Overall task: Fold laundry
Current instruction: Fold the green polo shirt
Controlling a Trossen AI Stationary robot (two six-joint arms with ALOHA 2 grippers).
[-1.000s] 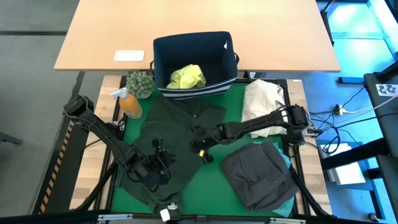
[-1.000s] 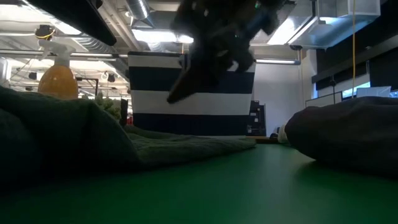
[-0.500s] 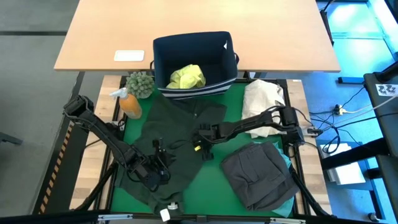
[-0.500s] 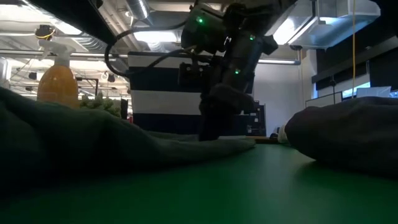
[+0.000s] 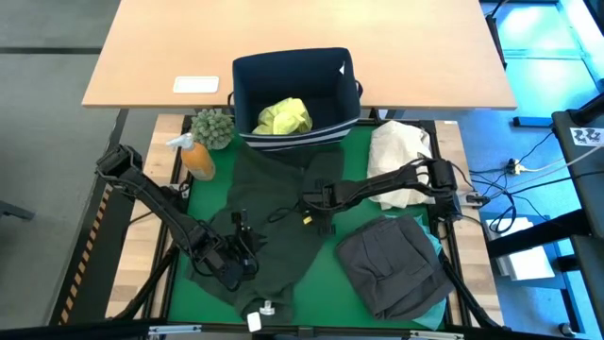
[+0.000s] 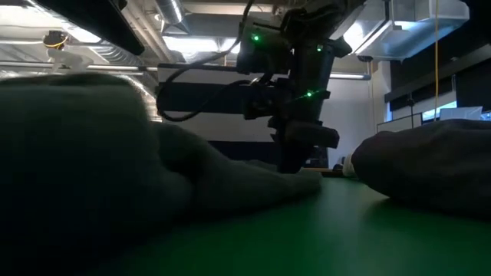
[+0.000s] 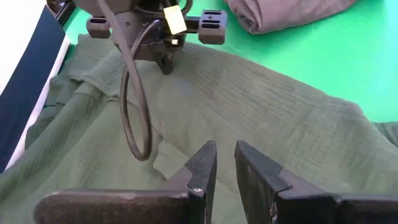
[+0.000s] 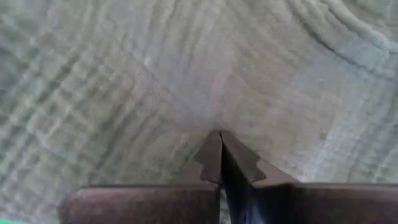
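While both arms work the dark olive garment [image 5: 269,222], it lies spread on the green mat [image 5: 326,274].
Right gripper [image 5: 319,213] presses fully closed onto its right side; left gripper [image 7: 224,163], jaws narrowly parted, hovers over the near part.

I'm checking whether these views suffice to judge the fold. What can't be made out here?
- Right gripper: the right wrist view shows shut fingers against the dark green garment, not whether they pinch cloth.
- Left gripper: the wrist view shows a narrow gap, nothing visibly held.
- Low view: a near fold of the garment blocks much of the left side.
- Turquoise cloth: mostly hidden under the grey garment, high view.
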